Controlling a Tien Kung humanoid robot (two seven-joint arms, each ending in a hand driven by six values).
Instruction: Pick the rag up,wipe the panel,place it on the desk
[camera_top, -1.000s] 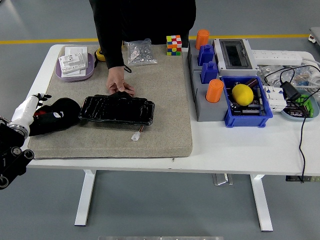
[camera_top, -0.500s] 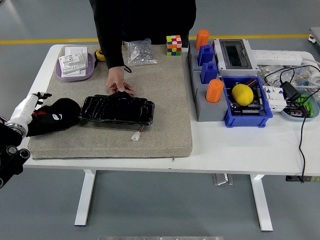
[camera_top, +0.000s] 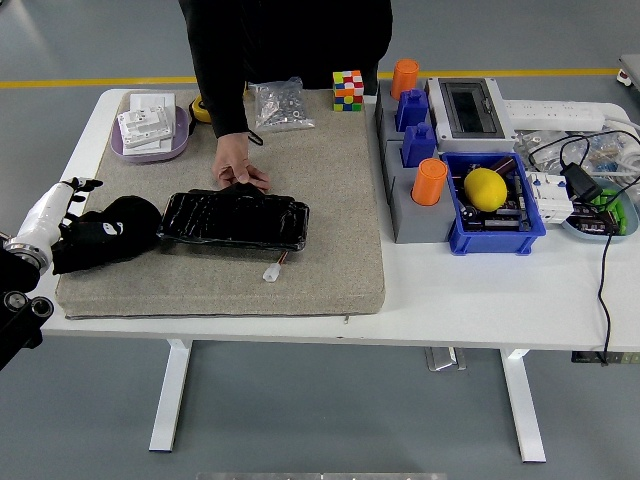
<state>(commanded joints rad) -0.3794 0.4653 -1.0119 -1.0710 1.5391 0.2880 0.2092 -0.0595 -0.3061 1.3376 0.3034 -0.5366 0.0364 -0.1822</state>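
Now slightly higher compared with a second ago: left robot hand (camera_top: 62, 208), white-backed with black fingers, still at the left side of the crumpled black rag (camera_top: 105, 232). Rag lying at the left edge of the beige felt mat (camera_top: 330, 200), just beside the glossy black rectangular panel (camera_top: 235, 220), unmoved. Person's hand (camera_top: 238, 170) pressed on the panel's far edge, unchanged. Small white connector (camera_top: 272, 271) near the panel's front edge.
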